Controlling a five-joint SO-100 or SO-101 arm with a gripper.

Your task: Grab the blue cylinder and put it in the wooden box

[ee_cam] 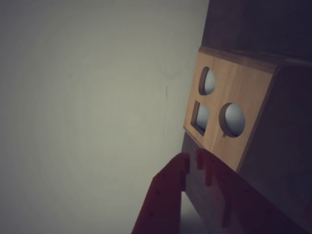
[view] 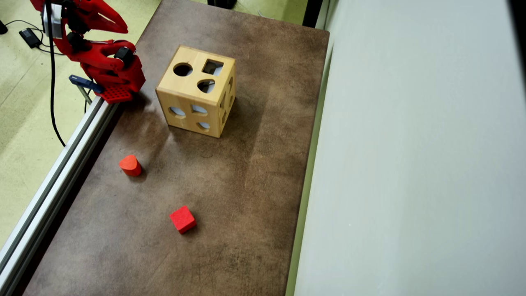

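The blue cylinder does not show in either view. The wooden box (view: pixel 187 88) stands on the brown table toward the back, with cut-out holes in its top and sides. In the wrist view one of its faces (ee_cam: pixel 234 92) shows two round holes and a square hole. My red gripper (ee_cam: pixel 192 158) has its jaws together with nothing between them, and points toward the box from a distance. In the overhead view the gripper (view: pixel 121 25) sits folded back over the arm's base at the top left, left of the box.
A red-orange rounded block (view: pixel 130 165) and a red cube (view: pixel 183 219) lie on the table (view: pixel 246 185) in front of the box. An aluminium rail (view: pixel 61 164) runs along the table's left edge. A pale wall (view: pixel 411 164) borders the right edge.
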